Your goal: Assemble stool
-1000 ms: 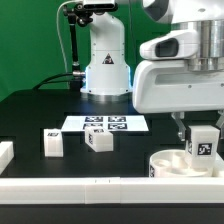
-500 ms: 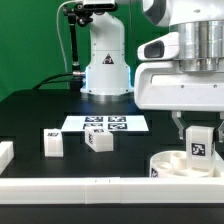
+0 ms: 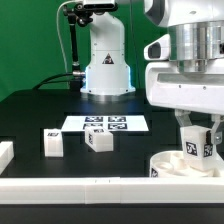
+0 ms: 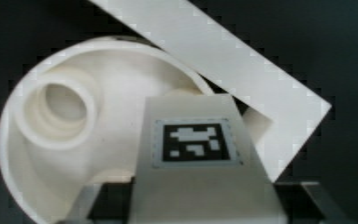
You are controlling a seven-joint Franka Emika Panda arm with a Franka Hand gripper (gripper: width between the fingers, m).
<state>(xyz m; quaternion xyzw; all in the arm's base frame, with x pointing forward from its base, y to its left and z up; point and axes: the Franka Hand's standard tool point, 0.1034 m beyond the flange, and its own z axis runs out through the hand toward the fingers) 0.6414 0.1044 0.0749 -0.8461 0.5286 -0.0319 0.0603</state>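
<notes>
While one loose leg (image 3: 52, 143) and a second leg (image 3: 99, 140) lie at the exterior view's left, the gripper (image 3: 198, 137) farther right is clenched on the third leg (image 3: 198, 152), long axis upright, just above the round seat (image 3: 168, 164); its socket (image 4: 60, 104) sits beside the leg end.

seat (image 3: 168, 160) base behind rail (image 3: 80, 187), arm (image 3: 190, 40) top cropped

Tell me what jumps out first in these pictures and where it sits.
The claw grips a tagged white leg upright right at the round seat, at the exterior view's lower right. A second leg and a third leg lie loose on the black table in front of the marker board, toward the exterior view's left.
</notes>
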